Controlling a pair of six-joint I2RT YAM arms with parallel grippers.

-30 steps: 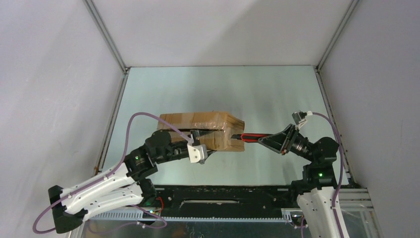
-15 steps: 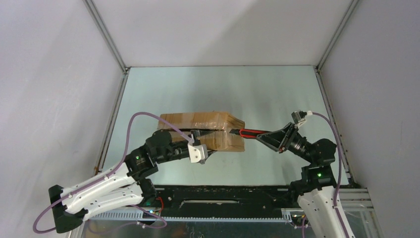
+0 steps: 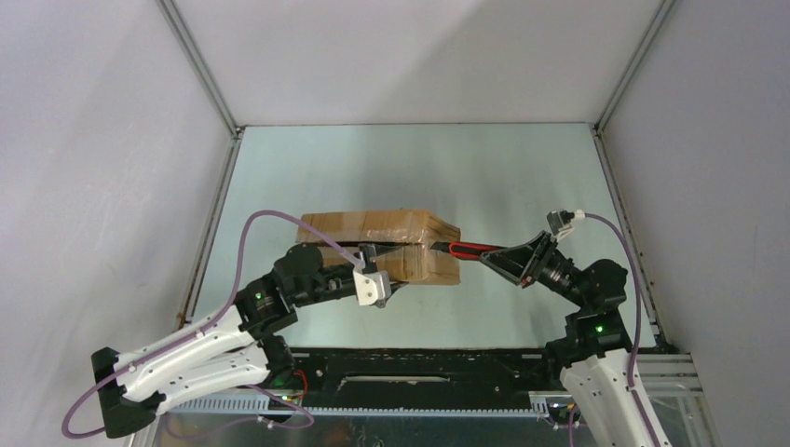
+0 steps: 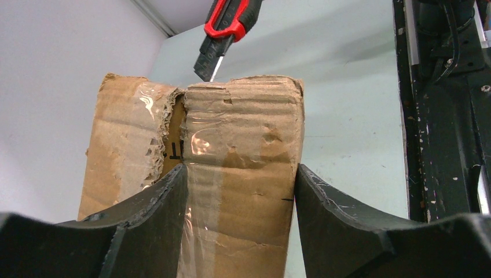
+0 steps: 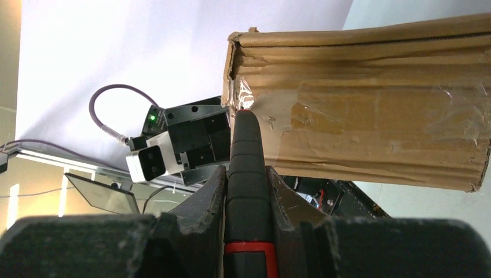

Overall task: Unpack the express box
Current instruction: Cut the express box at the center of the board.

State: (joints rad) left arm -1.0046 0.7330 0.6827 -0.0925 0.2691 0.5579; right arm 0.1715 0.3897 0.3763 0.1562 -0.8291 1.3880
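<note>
Cardboard carton under inspection: the express box (image 3: 373, 225) lies at mid-counter (image 3: 484, 168), just beyond both arms. My left end effector (image 4: 240, 174) has its fingers spread wide and pressed against both sides of the nearer, taped part of the carton, so the box sits directly between them. My right end effector (image 5: 246, 174) is pinched tight on the red-handled utility knife (image 5: 247, 139). The knife's tip meets the torn, taped seam at the carton's right end.

Against the picture from a second ago, the right end effector and knife have shifted slightly up the top view and to the left. The carton and the left arm have not moved.

From above, the box's long axis runs left to right, roughly parallel to the near edge. Its right end points at the right arm, and a dark gap runs along its length.
</note>
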